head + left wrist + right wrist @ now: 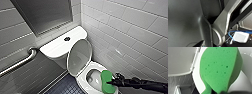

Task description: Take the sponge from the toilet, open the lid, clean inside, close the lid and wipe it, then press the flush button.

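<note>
The white toilet point(83, 80) stands in the corner with its oval lid point(79, 57) raised and leaning back against the tank point(56, 47). The round dark flush button point(67, 38) sits on the tank top. My right gripper point(111, 82) comes in from the right, shut on the bright green sponge point(106, 80). It holds the sponge over the right side of the bowl's rim. In the right wrist view the sponge point(220, 69) looms large in front of the white rim point(197, 79). My left gripper is open.
A metal grab bar point(18, 63) runs along the grey wall at the left. White tiled wall point(130, 32) stands close on the toilet's right. A framed grey panel point(43, 13) hangs above the tank. Dark floor tiles point(62, 87) lie left of the bowl.
</note>
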